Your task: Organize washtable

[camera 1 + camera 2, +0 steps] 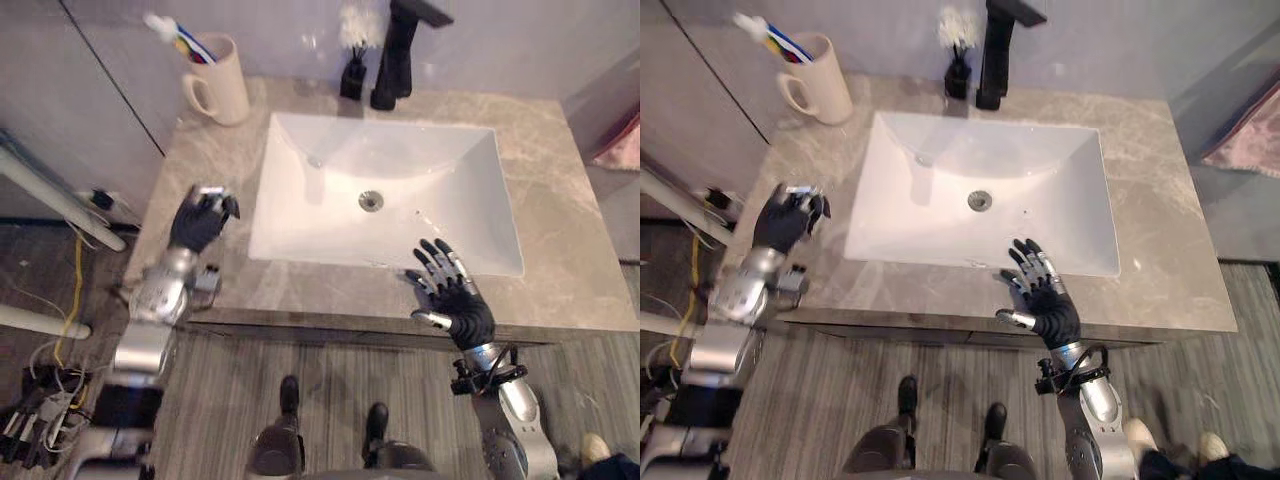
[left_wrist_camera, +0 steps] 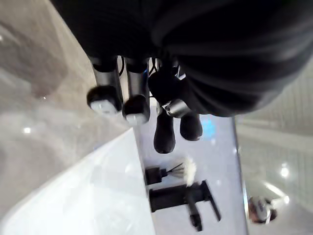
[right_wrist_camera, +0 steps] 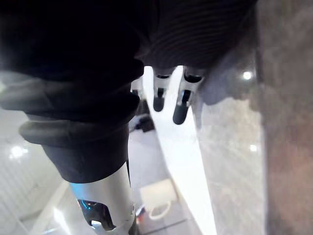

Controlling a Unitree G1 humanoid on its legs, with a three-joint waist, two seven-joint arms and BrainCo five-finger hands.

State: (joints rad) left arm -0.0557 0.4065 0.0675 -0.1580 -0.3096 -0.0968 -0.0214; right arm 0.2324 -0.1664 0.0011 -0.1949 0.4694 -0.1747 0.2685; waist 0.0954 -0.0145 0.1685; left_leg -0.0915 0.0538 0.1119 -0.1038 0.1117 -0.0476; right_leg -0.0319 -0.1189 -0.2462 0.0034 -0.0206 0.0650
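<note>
- Left hand (image 1: 203,220) over the mottled grey stone surface (image 1: 560,220), fingers curled in, nothing between them.
- Right hand (image 1: 455,300) above the front edge, fingers straight and fanned, empty.
- Between the two hands: smooth white rectangular basin (image 1: 300,215) with a round metal drain (image 1: 371,201).
- Well beyond the left hand: glossy cream mug (image 1: 225,85) holding a toothbrush (image 1: 180,38).
- Beyond the basin: boxy black tap (image 1: 400,55), just beside it a small black holder (image 1: 352,78) with a white bristly tuft.

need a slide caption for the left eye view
Left hand curled beside the sink, right hand open at its front rim; mug and faucet behind.
</note>
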